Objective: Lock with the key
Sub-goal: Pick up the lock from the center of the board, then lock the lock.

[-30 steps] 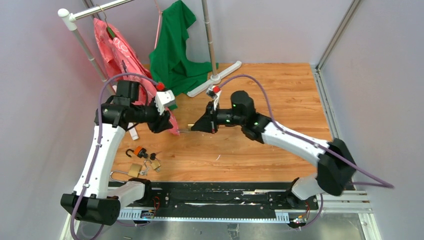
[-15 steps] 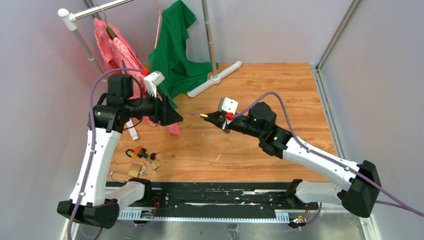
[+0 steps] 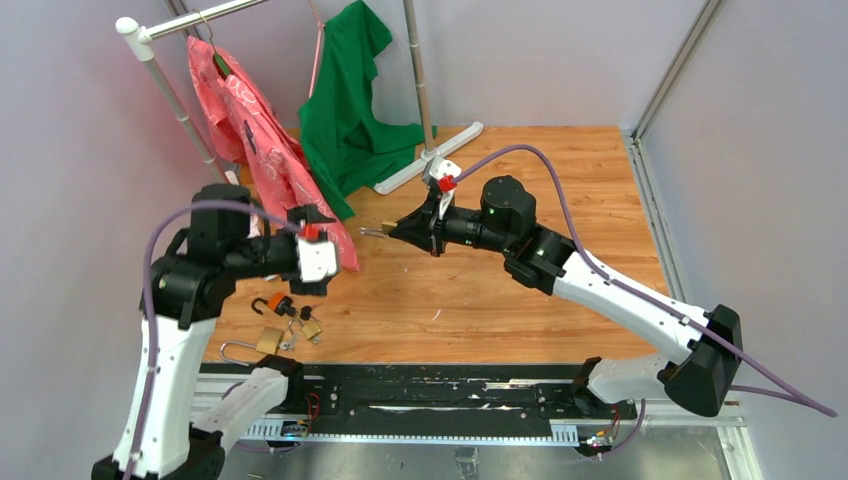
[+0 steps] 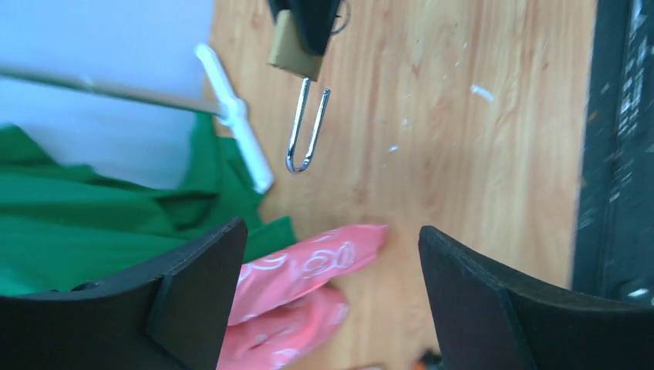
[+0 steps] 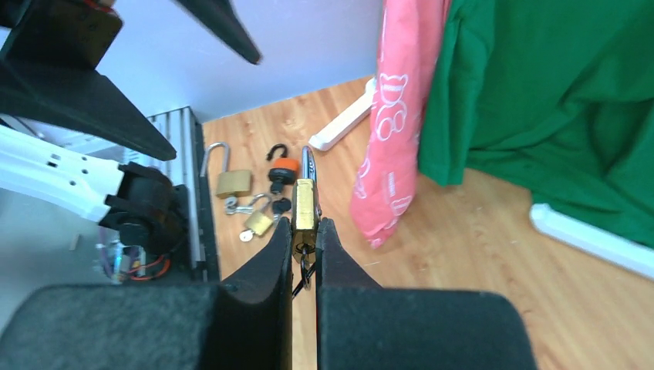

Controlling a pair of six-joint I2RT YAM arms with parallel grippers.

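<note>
Brass padlock [image 5: 305, 206], held clear of the wooden tabletop [image 3: 520, 290] with its flat faces pinched between the jaws of the right gripper [image 5: 305, 235]; the steel shackle [image 4: 307, 128] projects forward of the fingertips, and something dark, possibly a key ring, hangs just behind them, too small to identify. The body is judged small, dense and rigid, with smooth faces that could slip or twist under a sideways push, so a firm hold across the broad faces, leaving shackle and keyway free, appears best. The left gripper [image 4: 332, 293] faces the padlock from well apart, jaws spread wide with nothing between them, the shackle lying ahead of and between its fingers. Below and beyond the right jaws lie spare padlocks [image 5: 231, 183] and an orange-collared lock [image 5: 284, 166] with loose keys, near the black base rail [image 3: 420, 395]. A pink garment [image 5: 393, 116] and a green garment [image 5: 555, 100] hang to the left of those jaws from a rack [image 3: 160, 30]
</note>
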